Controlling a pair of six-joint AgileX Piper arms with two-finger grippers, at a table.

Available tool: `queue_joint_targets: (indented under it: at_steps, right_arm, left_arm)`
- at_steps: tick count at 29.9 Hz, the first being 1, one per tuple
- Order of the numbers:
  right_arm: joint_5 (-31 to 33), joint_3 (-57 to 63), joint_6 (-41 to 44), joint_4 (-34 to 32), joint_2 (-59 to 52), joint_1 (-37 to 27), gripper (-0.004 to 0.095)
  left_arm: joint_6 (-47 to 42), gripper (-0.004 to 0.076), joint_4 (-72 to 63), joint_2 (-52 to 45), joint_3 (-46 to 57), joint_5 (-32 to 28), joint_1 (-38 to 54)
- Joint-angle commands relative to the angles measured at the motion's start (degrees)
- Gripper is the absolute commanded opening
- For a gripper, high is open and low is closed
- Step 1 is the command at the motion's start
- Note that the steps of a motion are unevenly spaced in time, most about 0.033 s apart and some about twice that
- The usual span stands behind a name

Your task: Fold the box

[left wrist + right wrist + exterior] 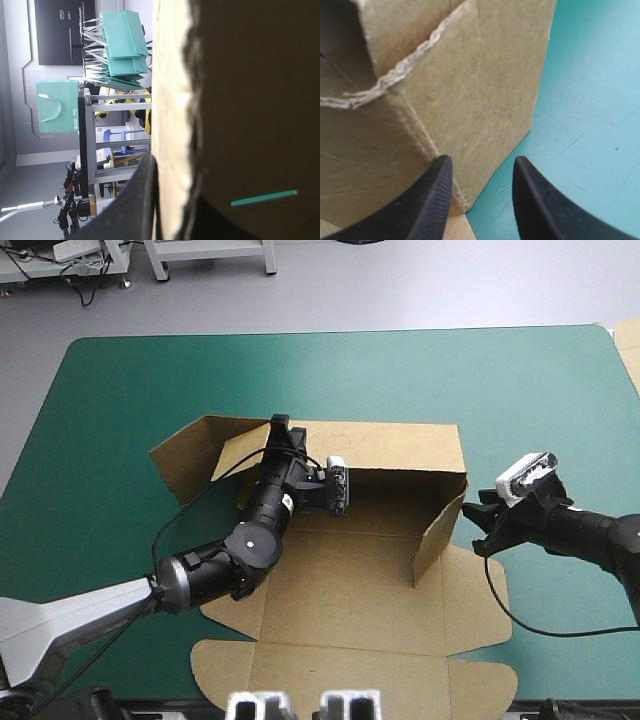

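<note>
Left claw (279, 436) sits on the top edge of the back wall (400, 445) near its left corner. As far as the close view lets me judge, it is pinched almost closed with the board between its fingers. The right claw (482, 528) hangs with fingers apart, holding nothing, just outside the raised right side wall (440, 530). The brown box (350, 580) lies mid-desk (120, 380), half built, with back and right walls up, the left flap (185, 455) leaning outward and the near panels flat. I'd say wall-raising is the step in hand. Next, the right claw needs to steady that side wall while the left corner is brought square.
</note>
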Motion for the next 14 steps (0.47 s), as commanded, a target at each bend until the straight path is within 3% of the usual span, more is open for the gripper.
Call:
queue_joint_targets:
  at_steps: [1,8,14]
  right_arm:
    - [1.3,-1.1,-1.8,2.3,-1.3,-0.1,0.0409]
    - [4.8,-1.1,-11.1,2.3,-1.3,-0.1,0.0405]
    - [7.1,-1.1,-13.1,4.2,-1.3,-0.1,0.0405]
  left_arm:
    - [-1.3,-0.0008,-0.3,-1.4,-1.3,1.3,-0.1]
    - [-1.3,-0.0008,-0.3,-1.4,-1.3,1.3,-0.1]
    - [-1.3,-0.0008,-0.2,-1.4,-1.3,1.3,-0.1]
